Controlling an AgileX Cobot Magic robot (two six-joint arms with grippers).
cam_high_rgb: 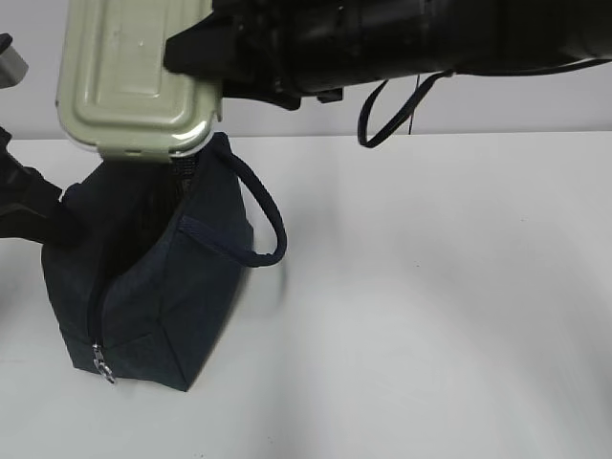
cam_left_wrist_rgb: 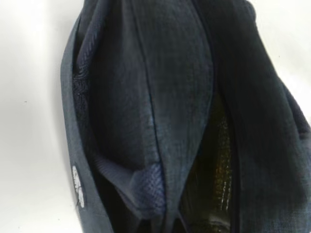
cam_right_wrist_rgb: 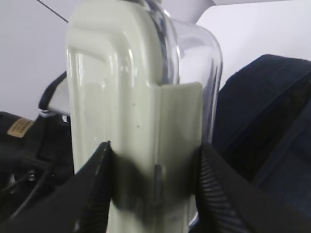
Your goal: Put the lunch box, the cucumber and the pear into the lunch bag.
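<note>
In the right wrist view, the lunch box [cam_right_wrist_rgb: 141, 121] is clamped between the right gripper's [cam_right_wrist_rgb: 153, 179] fingers [cam_right_wrist_rgb: 92, 189] at lower centre. In the exterior view, it is held at upper left, just above the lunch bag [cam_high_rgb: 163, 277] on the white table [cam_high_rgb: 430, 306]. The left gripper's state cannot be told.

black arm [cam_high_rgb: 402, 38], ribbed end effector fingers [cam_right_wrist_rgb: 218, 189], looping cable [cam_high_rgb: 382, 120]

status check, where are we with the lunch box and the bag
Right hand shut on green-lidded clear glass lunch box, held above the dark navy fabric lunch bag. Left hand not in view. Bag's foil-lined opening narrow.
</note>
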